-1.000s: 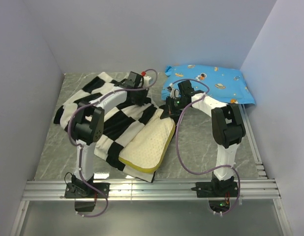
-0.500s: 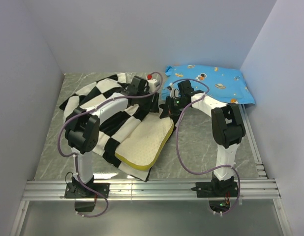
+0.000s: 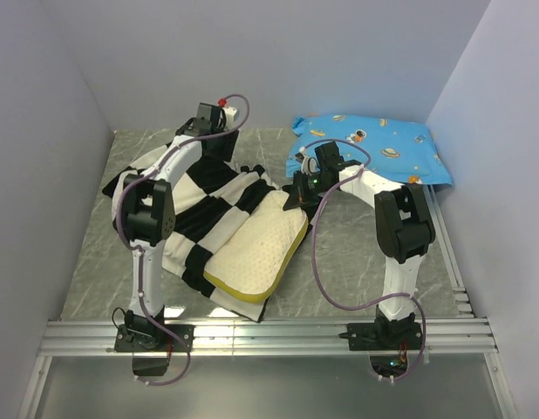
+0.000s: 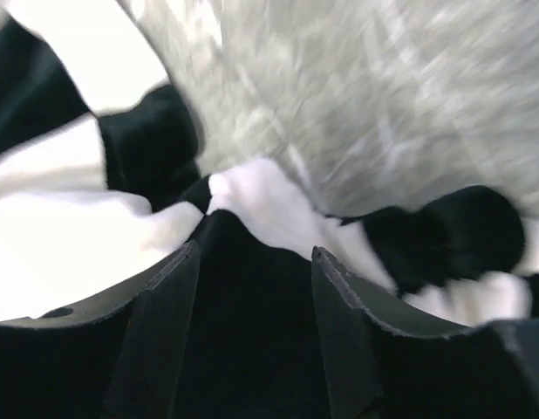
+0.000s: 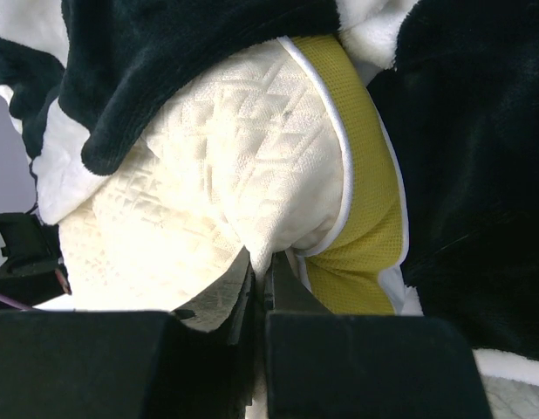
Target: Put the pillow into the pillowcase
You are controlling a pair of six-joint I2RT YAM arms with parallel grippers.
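While the right jaws press together on the far corner of the pillow (image 3: 256, 249), pinching its cream fabric just beside the olive-yellow piping, the pillow lies near the middle of the table (image 3: 357, 253), on top of the near-right part of the pillowcase (image 3: 187, 196). Seen from above, its long axis runs on a diagonal, the near end pointing toward the base of the left arm (image 3: 152, 205) and the far end toward the blue cartoon-print pillow (image 3: 374, 148) at the back right. The right arm (image 3: 400, 223) reaches in from the right to that far end. In the right wrist view the quilted, pale cream face and the mesh-like yellow edge band show plainly, and a fold of black-and-white plush appears to drape over the pillow's far end, though how deep it sits in the opening cannot be told. The pillowcase, in big black and white squares, lies rumpled to the pillow's left and behind it. The left jaws stand spread, with nothing between them, over the case's far edge, well apart from the pillow; that wrist view is blurred.
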